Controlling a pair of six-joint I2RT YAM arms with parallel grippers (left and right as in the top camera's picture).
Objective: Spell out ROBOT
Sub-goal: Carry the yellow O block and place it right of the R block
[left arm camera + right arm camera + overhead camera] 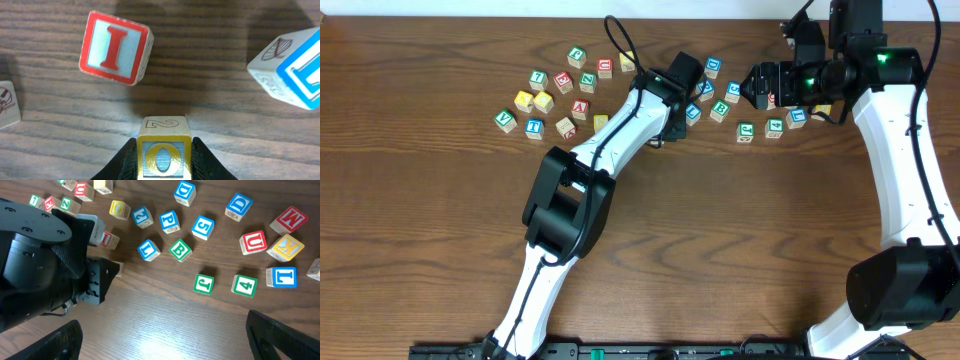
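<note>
no row of letters stands on the bench (740,250) yet, so by judgement the word is only at its start. the left tool (165,156) has its two fingers closed on the sides of a yellow o block (164,150), low over the wood and near a red i block (114,47). whether this block touches the bench, one cannot tell. the right tool (165,332) is spread wide and holds nothing; it hangs above the right part of the pile. a green b block (180,250) lies free there, just beside blue ones. r, the second o and t are not surely readable.

counted in the overhead view: two arms, two tools, thirteen loose blocks (580,107) left of the left arm, and at least eight to its right, with more hidden under the arms. of the five letters needed, one is in hand and four are left to pick.
</note>
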